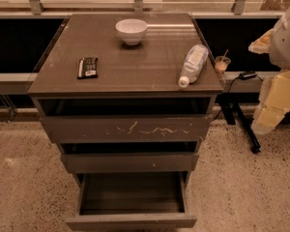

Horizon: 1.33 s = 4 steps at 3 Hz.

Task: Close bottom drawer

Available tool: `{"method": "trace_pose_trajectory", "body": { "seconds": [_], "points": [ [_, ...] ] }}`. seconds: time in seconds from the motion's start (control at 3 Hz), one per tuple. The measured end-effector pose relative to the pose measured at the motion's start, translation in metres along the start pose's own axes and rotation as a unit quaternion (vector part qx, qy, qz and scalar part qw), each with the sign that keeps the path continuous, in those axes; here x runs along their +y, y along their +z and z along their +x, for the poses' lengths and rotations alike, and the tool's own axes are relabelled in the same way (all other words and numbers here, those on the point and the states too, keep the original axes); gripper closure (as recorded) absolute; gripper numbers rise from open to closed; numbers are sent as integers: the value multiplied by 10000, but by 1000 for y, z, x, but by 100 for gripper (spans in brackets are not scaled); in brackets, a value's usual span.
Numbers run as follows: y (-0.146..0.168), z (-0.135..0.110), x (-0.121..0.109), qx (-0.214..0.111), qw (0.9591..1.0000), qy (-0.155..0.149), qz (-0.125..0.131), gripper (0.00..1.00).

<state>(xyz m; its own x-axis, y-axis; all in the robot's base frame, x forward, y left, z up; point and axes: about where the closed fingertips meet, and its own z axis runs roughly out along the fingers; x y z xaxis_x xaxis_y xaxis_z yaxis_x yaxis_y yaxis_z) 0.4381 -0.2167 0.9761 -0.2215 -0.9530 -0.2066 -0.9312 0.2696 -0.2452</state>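
The bottom drawer [131,199] stands pulled well out at the foot of the cabinet, its shallow box showing nothing inside and its plain front panel right at the lower edge of my view. The gripper [273,108] hangs off to the right of the cabinet, well apart from the drawer and well above the top drawer [130,128]. It is spread fully open. My main worry is the route in. The top and middle drawer [130,162] both sit slightly proud, so an arm dropping in too close to the cabinet could catch one of those and push it instead. A push off-centre on that handleless panel would probably skew the drawer and jam it. The bottle [193,64] lies on its side at the right front corner of the surface [135,76], nearest the arm, and a careless sweep could roll it off. The bowl [131,31] and the dark snack bar [88,67] look safely clear. With the panel at the frame's edge, I would judge contact poorly.
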Motion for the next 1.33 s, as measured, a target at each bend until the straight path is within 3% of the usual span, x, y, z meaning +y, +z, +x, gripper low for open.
{"method": "trace_pose_trajectory", "body": {
  "seconds": [0.67,1.0,1.33],
  "points": [
    [12,1,0,-118,9999,99,42,0],
    [45,-1,21,-516,9979,365,-116,0],
    [110,5,55,-959,9934,522,-349,0]
  ]
}}
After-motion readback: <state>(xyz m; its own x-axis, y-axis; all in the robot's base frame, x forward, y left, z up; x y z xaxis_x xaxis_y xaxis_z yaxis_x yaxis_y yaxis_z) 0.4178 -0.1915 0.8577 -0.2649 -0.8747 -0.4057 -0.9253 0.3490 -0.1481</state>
